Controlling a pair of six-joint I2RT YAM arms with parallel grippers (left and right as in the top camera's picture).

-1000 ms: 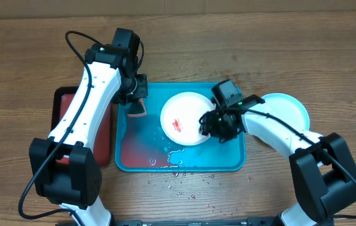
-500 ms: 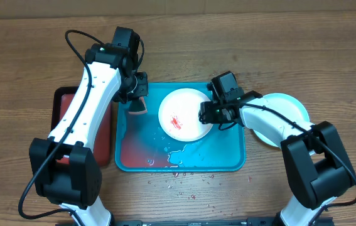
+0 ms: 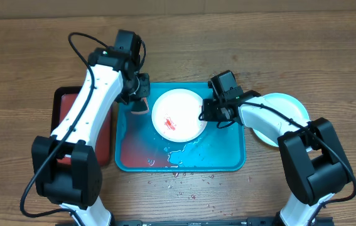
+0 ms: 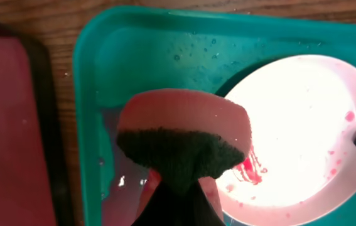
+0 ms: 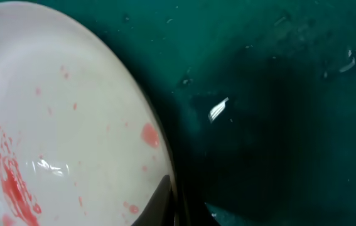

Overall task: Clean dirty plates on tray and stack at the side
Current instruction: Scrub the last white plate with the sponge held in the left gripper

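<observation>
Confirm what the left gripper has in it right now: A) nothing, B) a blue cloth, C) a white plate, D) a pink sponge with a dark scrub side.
D: the left wrist view shows the left gripper closed on the sponge, over the tray beside the white plate.

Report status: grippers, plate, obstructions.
Left gripper shut on sponge, at white plate left rim. Right gripper at its right rim, grip unclear. Red smear not yet wiped; plate on tray. Nothing between sponge and plate.
</observation>
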